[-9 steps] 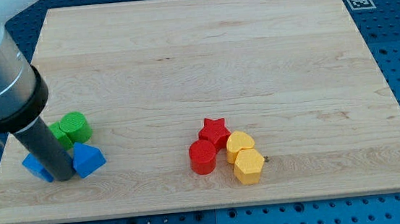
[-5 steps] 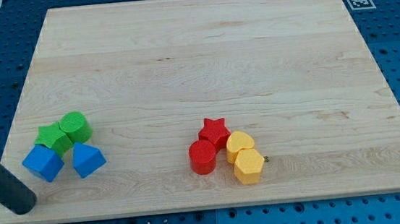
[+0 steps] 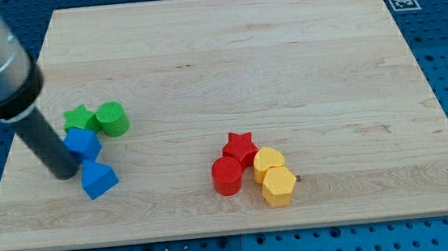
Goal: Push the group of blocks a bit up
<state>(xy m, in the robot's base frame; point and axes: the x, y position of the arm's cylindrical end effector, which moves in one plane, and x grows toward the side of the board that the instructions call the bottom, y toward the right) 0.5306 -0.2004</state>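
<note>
Group under push: blue cube (image 3: 82, 143), green star (image 3: 79, 119), green cylinder (image 3: 112, 118) and blue wedge (image 3: 98, 179), all at the bench's (image 3: 226, 52) left side. Wedge sits apart, below the cube. My tip (image 3: 65, 173) stands just left of the wedge, touching the cube's lower left. The tool is a bare rod: nothing to clench or release. Push judged under way; next move: get below the wedge and drive it upward

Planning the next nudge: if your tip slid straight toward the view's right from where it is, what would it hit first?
Probably the lower blue block, which sits right beside my tip; the upper blue block lies just above that line, though depth is hard to judge.
</note>
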